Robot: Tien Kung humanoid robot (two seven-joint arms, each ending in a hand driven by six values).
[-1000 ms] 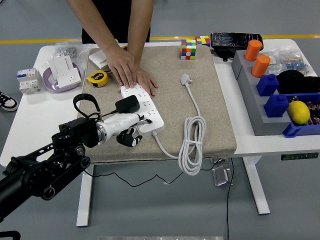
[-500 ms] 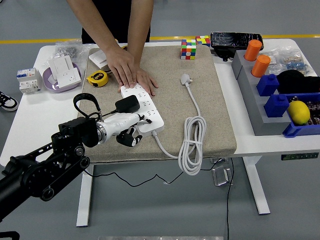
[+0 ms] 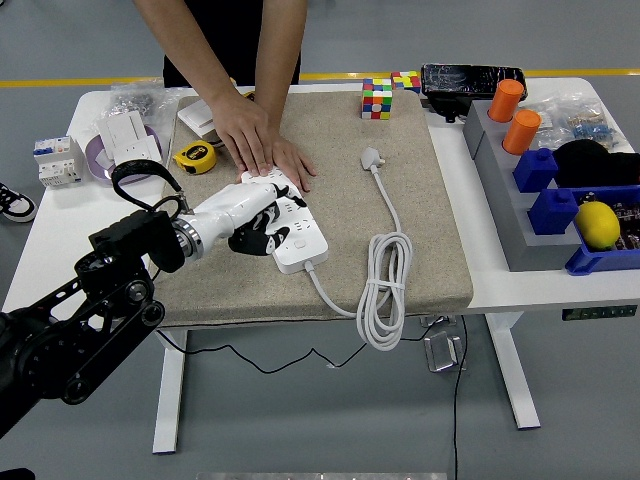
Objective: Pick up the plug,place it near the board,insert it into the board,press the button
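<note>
A: So, in the head view, what had changed over that last second?

B: The left hand [image 3: 262, 215] had swung up and inward. A second earlier it hung off the near-left corner of the power strip [image 3: 288, 220] with the black plug [image 3: 257, 240] held clear of it; now it lay across the strip's top face, black-tipped fingers [image 3: 277, 193] curled over it.

A: And the plug?

B: Under the palm, I'd judge. Dark shapes showed beneath the hand, against the strip's near-left edge, and the fingers looked closed on it. The pins could not be seen, because the hand covered them.

A: So what did that mean for the task?

B: Pick-up looked done; the hand was still moving the plug over the strip. The button press was not yet done.

A: Anyone else involved?

B: A person's hand [image 3: 262, 145] rested flat on the strip's far end, pinning it to the beige mat [image 3: 420, 200] on the counter [image 3: 60, 230]. The robot's fingertips came very near that hand.

A: The strip's own cable?

B: Its white cord [image 3: 388, 285] lay coiled to the right on the mat, its white plug [image 3: 371, 157] loose and well apart from the hand.

A: The right arm?

B: Not visible in this view.
</note>
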